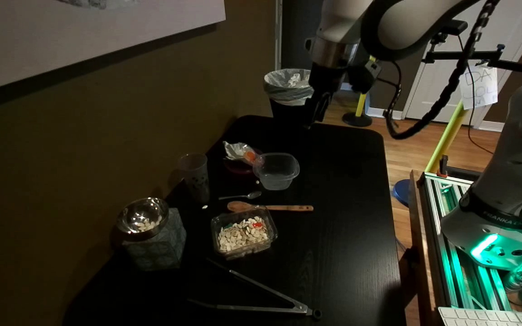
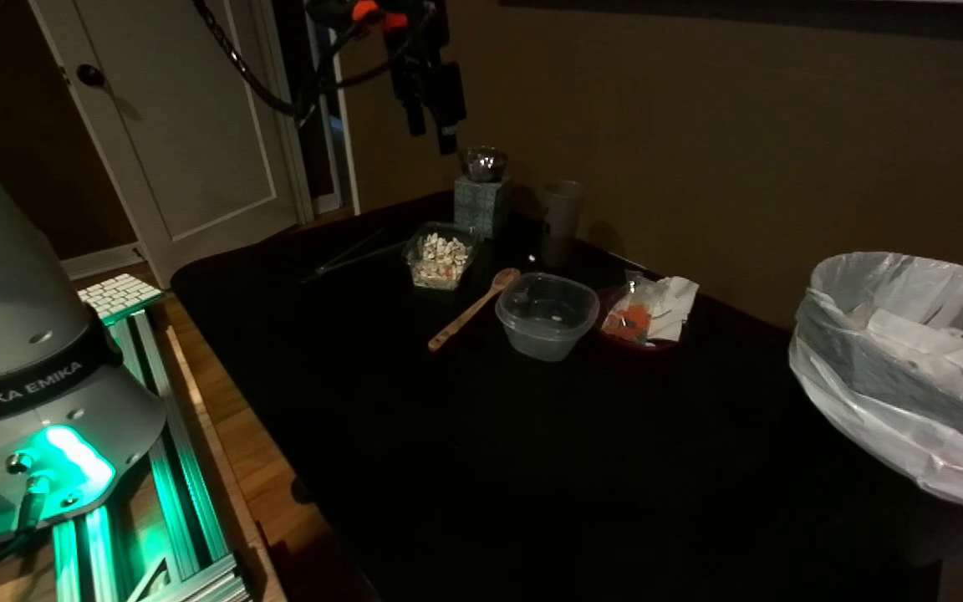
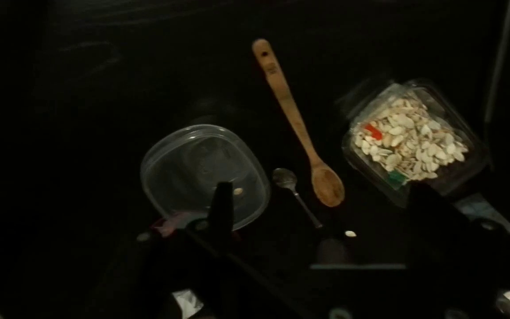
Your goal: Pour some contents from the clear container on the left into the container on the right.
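Observation:
A clear square container (image 1: pixel 249 250) stands upright on the black table, filled with pale flat seeds (image 1: pixel 242 233) and a red and a green bit. It also shows in an exterior view (image 2: pixel 438 283) and at the right of the wrist view (image 3: pixel 368 175). A second clear container (image 1: pixel 277 174) stands upright and nearly empty; it also shows in an exterior view (image 2: pixel 544 334). In the wrist view (image 3: pixel 193 173) a single seed lies in it. My gripper (image 1: pixel 315 118) is open and empty, high above the table; its fingers (image 3: pixel 321 188) are spread in the wrist view and touch neither container.
A wooden spoon (image 1: pixel 290 208) and a metal spoon (image 1: pixel 241 196) lie between the containers. Metal tongs (image 1: pixel 261 308), a steel bowl (image 1: pixel 129 222) on a patterned box (image 1: pixel 157 246), a tall cup (image 1: pixel 196 176), a red bowl with wrappers (image 2: pixel 649 347) and a bin (image 2: pixel 891 401) surround them.

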